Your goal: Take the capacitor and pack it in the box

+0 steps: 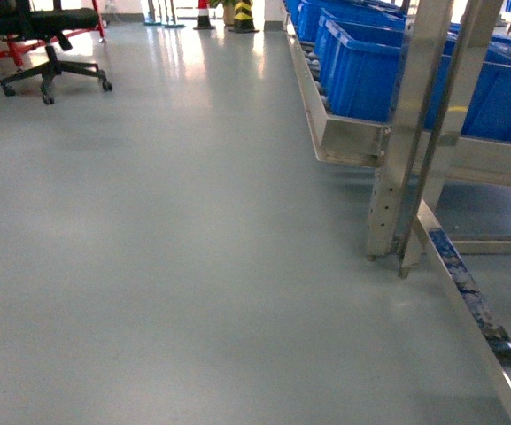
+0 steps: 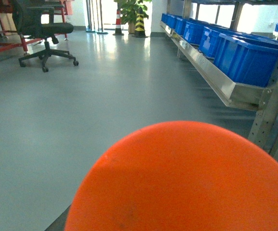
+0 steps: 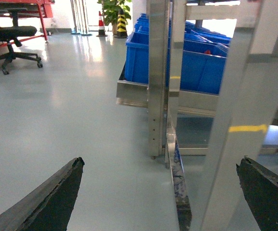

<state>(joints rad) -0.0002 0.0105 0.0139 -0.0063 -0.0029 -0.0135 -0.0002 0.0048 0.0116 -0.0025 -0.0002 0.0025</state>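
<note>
Down at my right wrist camera, the right gripper (image 3: 160, 192) has its two dark fingers (image 3: 52, 197) spread wide, one at each lower corner of the view, with nothing between them but bare floor and shelving. My left gripper has its fingers partly closed, most likely holding something. A large, smooth orange dome (image 2: 187, 180) fills the near lower part of the left wrist view and blocks whatever lies under it.

Between the right fingers, farther out, stands a silver metal rack post (image 3: 158, 77) with a sloping rail running toward me. Behind it, a row of blue bins (image 3: 196, 62) sits on the rack's lower shelf (image 2: 216, 79), running away into the distance on the right of the scene.

I see grey, glossy floor (image 1: 166, 248) across the left and centre of the head view. Far off on the left is a black office chair (image 1: 47, 44) on castors, beside a red metal frame (image 3: 33, 9). At the far end stand a striped traffic cone (image 2: 119, 21), a yellow-and-black bollard (image 2: 139, 24) and a green potted plant (image 2: 131, 8).

Neither the box nor any capacitor shows in any view.
</note>
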